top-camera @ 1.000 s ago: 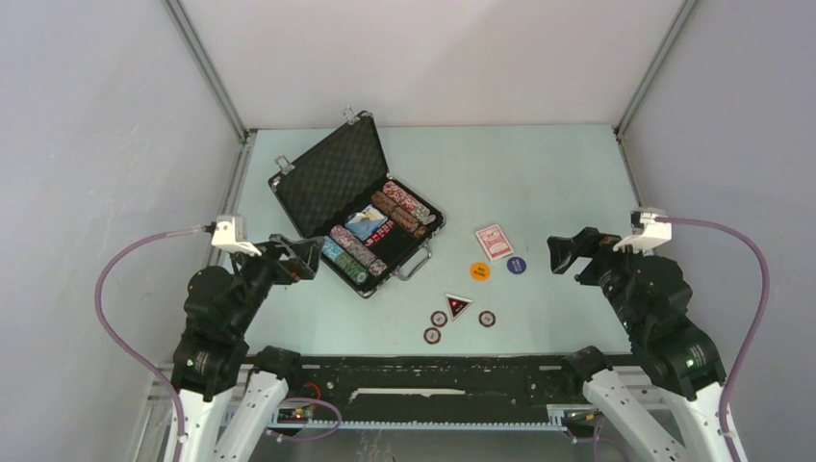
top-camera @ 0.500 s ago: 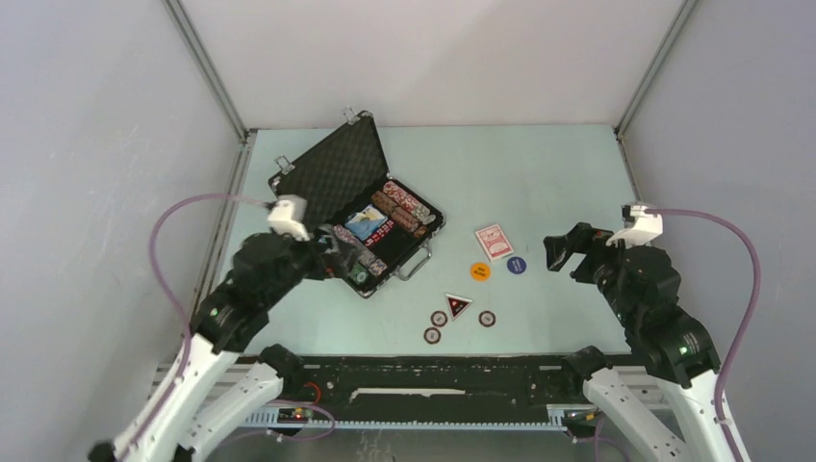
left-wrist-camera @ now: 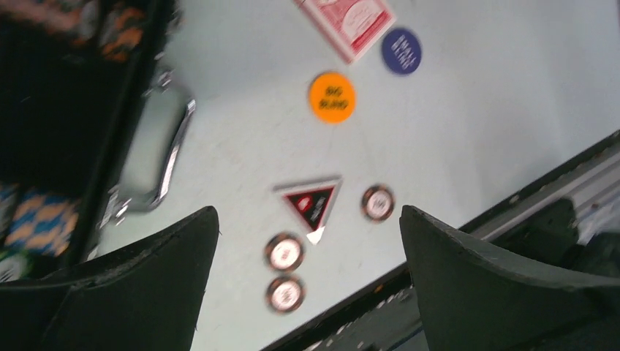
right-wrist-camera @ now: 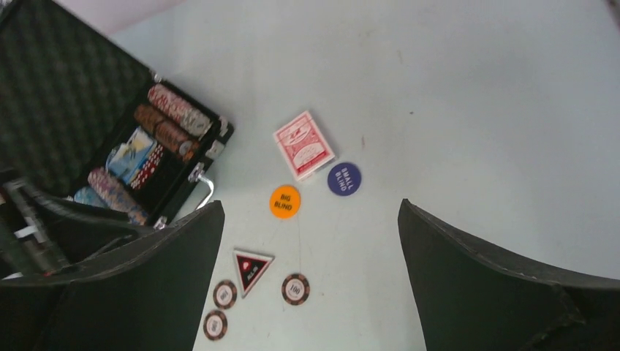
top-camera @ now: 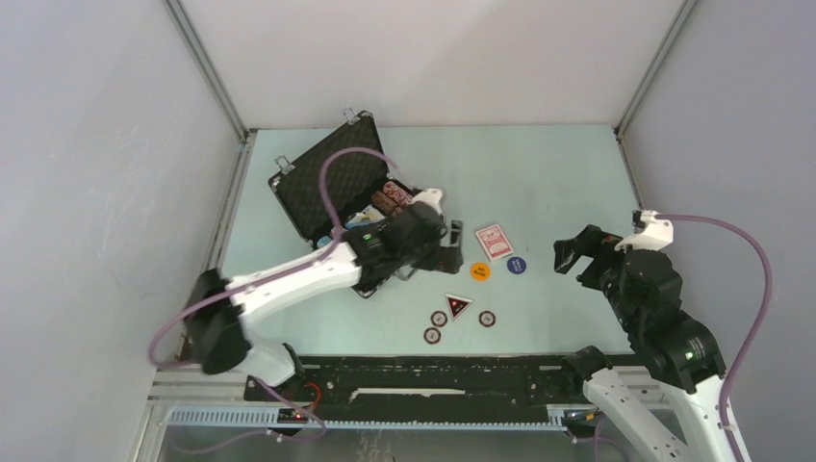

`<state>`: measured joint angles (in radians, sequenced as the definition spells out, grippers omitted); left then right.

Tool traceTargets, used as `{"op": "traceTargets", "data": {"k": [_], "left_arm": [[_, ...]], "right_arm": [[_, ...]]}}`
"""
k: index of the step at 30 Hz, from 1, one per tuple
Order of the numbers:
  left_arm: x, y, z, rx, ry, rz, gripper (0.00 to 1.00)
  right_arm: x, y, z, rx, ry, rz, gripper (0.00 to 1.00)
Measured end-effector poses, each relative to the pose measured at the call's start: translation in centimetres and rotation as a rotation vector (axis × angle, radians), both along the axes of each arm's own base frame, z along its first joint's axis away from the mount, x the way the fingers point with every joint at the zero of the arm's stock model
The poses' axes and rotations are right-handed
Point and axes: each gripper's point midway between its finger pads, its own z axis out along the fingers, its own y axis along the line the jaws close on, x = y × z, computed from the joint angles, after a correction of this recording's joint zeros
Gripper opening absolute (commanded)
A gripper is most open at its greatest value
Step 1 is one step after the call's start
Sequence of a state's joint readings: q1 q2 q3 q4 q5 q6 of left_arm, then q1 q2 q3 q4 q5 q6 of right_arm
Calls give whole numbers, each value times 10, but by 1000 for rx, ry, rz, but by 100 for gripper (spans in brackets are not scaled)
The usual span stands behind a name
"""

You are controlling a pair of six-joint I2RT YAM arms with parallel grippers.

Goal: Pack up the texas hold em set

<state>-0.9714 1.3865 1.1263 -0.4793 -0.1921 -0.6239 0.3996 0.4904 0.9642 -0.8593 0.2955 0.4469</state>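
From above, the open briefcase (top-camera: 327,183) sits back-left on the tabletop (top-camera: 558,173), with the red card deck (top-camera: 494,241) loose beside it.

Left wrist: the left tool (left-wrist-camera: 308,219) is spread over the triangular marker (left-wrist-camera: 313,202). A careless descent could scatter the neighbouring chips (left-wrist-camera: 285,251).

Right wrist: the right tool (right-wrist-camera: 311,208) is spread and empty.

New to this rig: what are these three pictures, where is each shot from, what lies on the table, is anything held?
Two robot arms stand at the near edge of a table. One picture looks down from above; the others come from wrist cameras, the dark wedges being each arm's own fingers. On the table lies an open black case holding chip rows; beside it a red card deck, orange button, blue button, triangular marker and three loose chips. The left end effector and right end effector are open, holding nothing.
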Motion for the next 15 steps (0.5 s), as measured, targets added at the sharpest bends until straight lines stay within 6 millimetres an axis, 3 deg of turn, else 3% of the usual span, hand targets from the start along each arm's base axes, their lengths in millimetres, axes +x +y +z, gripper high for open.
{"op": "traceTargets", "data": {"k": [5, 12, 15], "left_arm": [[35, -67, -12, -43, 79, 70, 100], [97, -148, -14, -102, 169, 294, 100], [113, -169, -25, -123, 200, 366, 100]], "right_arm": [[-1, -15, 5, -1, -15, -88, 100], [-7, -20, 6, 4, -26, -98, 100], [-18, -24, 15, 29, -81, -99, 99]]}}
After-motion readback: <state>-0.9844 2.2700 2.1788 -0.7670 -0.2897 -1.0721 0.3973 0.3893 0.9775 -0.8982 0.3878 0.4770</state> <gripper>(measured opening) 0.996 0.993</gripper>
